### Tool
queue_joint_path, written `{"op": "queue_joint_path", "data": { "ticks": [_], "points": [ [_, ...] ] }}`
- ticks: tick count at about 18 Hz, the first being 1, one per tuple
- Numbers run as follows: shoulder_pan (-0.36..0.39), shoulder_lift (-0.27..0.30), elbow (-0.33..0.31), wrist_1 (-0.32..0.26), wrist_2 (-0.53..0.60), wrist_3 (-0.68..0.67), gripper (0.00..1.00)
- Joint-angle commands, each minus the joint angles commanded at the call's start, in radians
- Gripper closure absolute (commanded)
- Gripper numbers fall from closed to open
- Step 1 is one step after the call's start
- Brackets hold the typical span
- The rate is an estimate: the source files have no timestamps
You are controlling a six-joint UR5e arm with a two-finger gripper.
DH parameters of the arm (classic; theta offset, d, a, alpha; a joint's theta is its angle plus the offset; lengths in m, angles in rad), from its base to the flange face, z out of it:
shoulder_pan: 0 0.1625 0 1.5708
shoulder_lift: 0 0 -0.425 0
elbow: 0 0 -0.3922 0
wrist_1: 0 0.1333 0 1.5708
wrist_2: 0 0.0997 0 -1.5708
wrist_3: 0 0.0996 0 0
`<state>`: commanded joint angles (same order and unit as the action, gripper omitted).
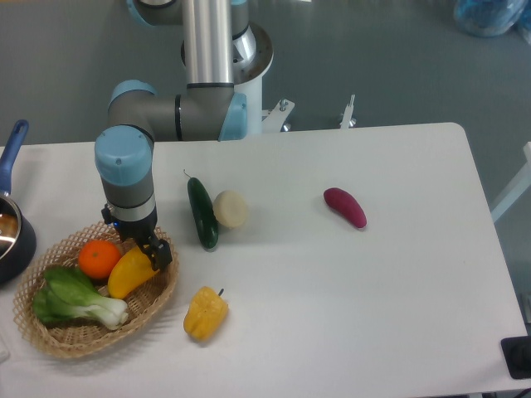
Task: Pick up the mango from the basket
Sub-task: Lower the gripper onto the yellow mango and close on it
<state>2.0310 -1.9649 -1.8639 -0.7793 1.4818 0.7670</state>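
Observation:
The mango (126, 276), a smooth yellow-orange oval, lies tilted in the light tan wicker basket (83, 345) at the table's front left. My gripper (142, 247) points down over the mango's upper right end. Its fingers stand apart on either side of that end, with one dark finger (161, 254) showing on the right near the basket's rim. The top of the mango is hidden under the gripper. It is open, and I cannot tell whether the pads touch the fruit.
An orange (99, 258) and a leafy green vegetable (70, 299) share the basket. A yellow bell pepper (205, 313) lies just outside it. A dark cucumber (202, 214), a pale round vegetable (231, 209) and a purple vegetable (344, 206) lie farther right. A blue-handled pot (12, 235) sits at the left edge.

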Motion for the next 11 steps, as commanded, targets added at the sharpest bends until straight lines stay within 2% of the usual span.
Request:
{"op": "queue_joint_path", "data": {
  "ticks": [6, 7, 8, 9, 11],
  "points": [
    [-0.026, -0.049, 0.034, 0.0, 0.04, -0.068, 0.0],
    [-0.026, -0.048, 0.034, 0.0, 0.04, -0.071, 0.17],
    [-0.026, -0.046, 0.035, 0.0, 0.04, -0.075, 0.39],
    [-0.028, -0.045, 0.034, -0.002, 0.04, -0.083, 0.57],
    [-0.028, -0.04, 0.034, -0.002, 0.04, -0.107, 0.72]
  ]
}}
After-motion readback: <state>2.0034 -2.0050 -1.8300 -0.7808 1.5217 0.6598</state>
